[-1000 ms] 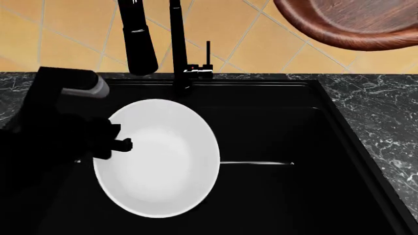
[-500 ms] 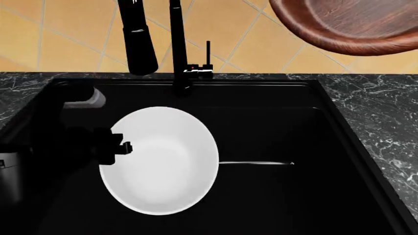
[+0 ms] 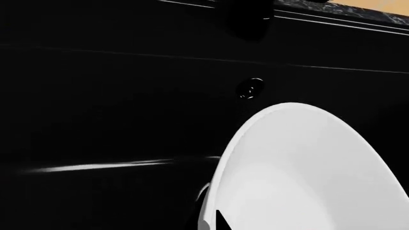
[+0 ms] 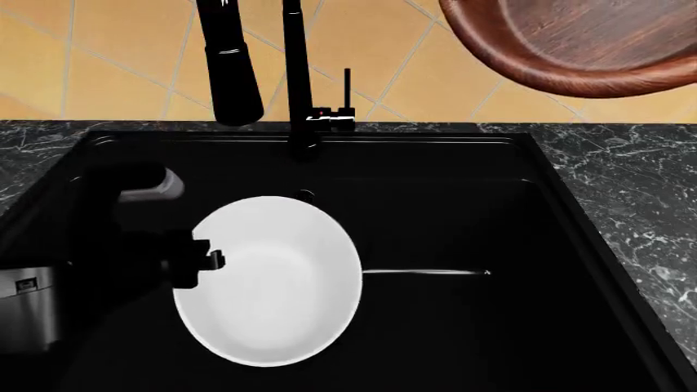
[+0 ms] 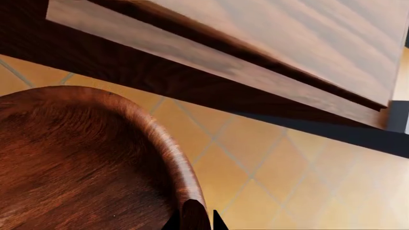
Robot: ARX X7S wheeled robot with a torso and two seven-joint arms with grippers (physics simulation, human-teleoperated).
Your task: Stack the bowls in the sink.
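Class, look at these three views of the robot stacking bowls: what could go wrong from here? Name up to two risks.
1. The wooden bowl, pinched only at its rim by the right gripper, hangs high over the sink; a slip could drop it hard.
2. The white bowl, gripped at its edge by the left gripper, looks tilted, so stacking may seat badly.

**Matte black arm with grey fittings**

In the head view the left arm (image 4: 104, 245) is matte black and blocky, with a short pale grey cylindrical cap (image 4: 153, 184) near its upper end and a brushed grey metal block (image 4: 28, 306) bearing a small marking lower down. Its left gripper (image 4: 207, 260) ends in stubby black fingers.
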